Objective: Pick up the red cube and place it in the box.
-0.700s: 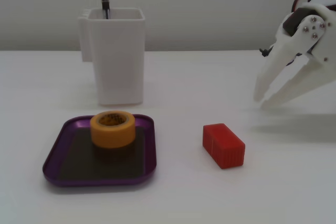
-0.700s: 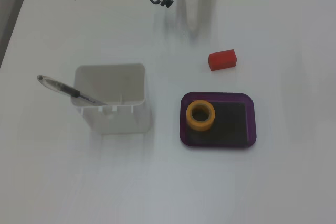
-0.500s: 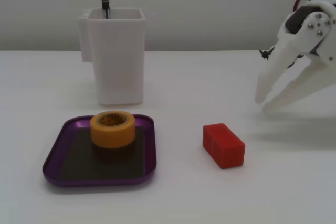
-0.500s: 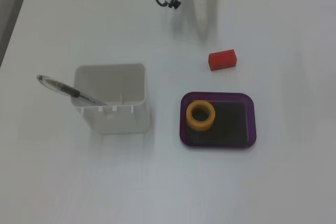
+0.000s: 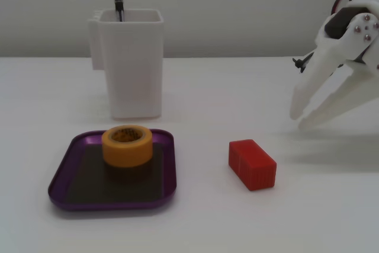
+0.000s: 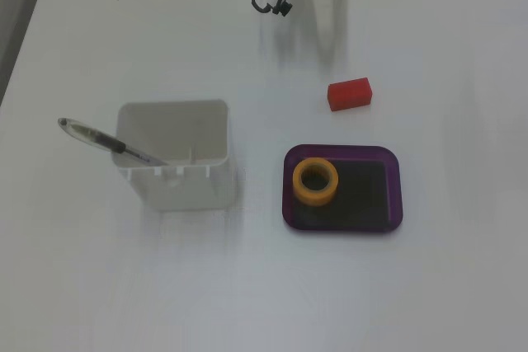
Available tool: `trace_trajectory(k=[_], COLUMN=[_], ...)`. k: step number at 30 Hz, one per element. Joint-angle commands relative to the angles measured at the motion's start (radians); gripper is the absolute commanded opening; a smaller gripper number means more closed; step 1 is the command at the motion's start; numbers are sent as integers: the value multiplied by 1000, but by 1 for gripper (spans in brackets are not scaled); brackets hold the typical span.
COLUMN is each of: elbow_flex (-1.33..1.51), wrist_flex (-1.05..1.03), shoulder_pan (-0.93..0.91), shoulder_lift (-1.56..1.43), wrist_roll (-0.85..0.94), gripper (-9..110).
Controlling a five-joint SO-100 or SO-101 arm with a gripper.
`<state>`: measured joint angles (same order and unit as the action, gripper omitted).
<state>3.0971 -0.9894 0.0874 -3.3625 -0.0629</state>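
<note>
One red cube (image 5: 252, 163) lay bare on the table, just beside the box (image 5: 65, 189), untouched. Gripper (image 5: 299, 117) hung above and apart from it, fingers shut, empty. Best approach, I judged: descend over the cube's narrow width, clamp, lift clear of the rim. Box held a yellow tape roll (image 5: 127, 144); white container (image 6: 173, 154) held a pen (image 6: 111, 144), probably.
</note>
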Motion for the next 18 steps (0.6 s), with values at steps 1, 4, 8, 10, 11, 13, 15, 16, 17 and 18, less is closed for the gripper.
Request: trace_trajectory(k=[1,4,8,10,11,13,15,16,17,18], elbow_flex=[-55,-132,-259,-299,-321,-387,-483,-545,-606,-673], wrist_flex=[61,147,181,179,178,170,135,107,74,38], shoulder_pan=[-12,-51,-54,-55,-55,-49,-48,-46,-44,-32], shoulder_lift=[-44,-28,18,106,166,305,469,558,647,741], wrist_roll=[0,-2,6,48,66,83,84,84,91,91], gripper=[0,0,2,6,8,11,14,15,16,17])
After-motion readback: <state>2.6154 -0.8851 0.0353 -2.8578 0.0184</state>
